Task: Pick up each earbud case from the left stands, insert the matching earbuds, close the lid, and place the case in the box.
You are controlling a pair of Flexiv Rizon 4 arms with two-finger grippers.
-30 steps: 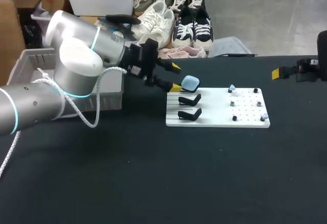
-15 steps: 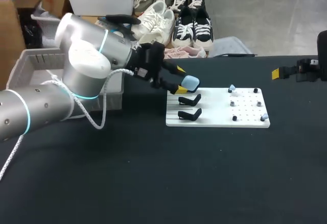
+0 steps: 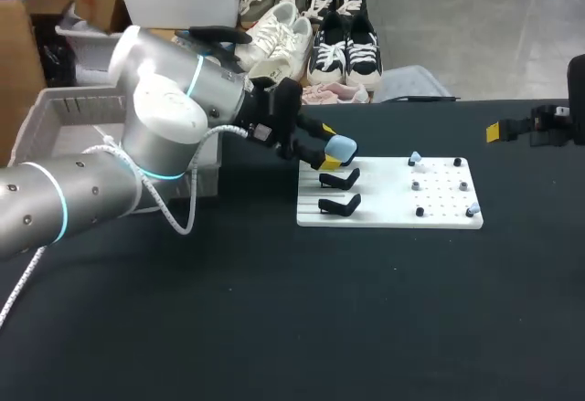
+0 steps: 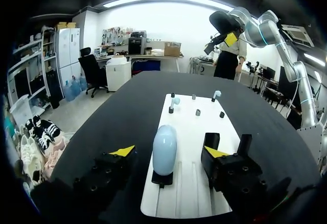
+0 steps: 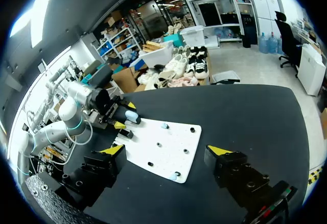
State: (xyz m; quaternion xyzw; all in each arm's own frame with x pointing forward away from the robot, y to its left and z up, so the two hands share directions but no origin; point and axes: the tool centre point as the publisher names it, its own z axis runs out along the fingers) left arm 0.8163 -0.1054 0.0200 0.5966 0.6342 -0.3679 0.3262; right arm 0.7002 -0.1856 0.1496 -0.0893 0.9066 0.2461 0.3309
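Note:
A light blue earbud case (image 3: 344, 149) stands upright on the rearmost black stand of the white board (image 3: 388, 207). My left gripper (image 3: 328, 148) is open around it. In the left wrist view the case (image 4: 164, 147) sits between the yellow-tipped fingers (image 4: 122, 151) with a gap on either side. Two more black stands (image 3: 340, 180) on the board are bare. Small earbuds (image 3: 414, 157) sit on pegs at the board's right part. My right gripper (image 3: 498, 131) hovers open far to the right, holding nothing, and looks down on the board (image 5: 168, 142).
A grey plastic basket (image 3: 64, 109) stands at the table's left edge behind my left arm. Dark tabletop (image 3: 366, 310) stretches in front of the board and to its right.
My left gripper has moved right, so its fingers now straddle the blue case, and they have narrowed slightly. The right arm has kept still.

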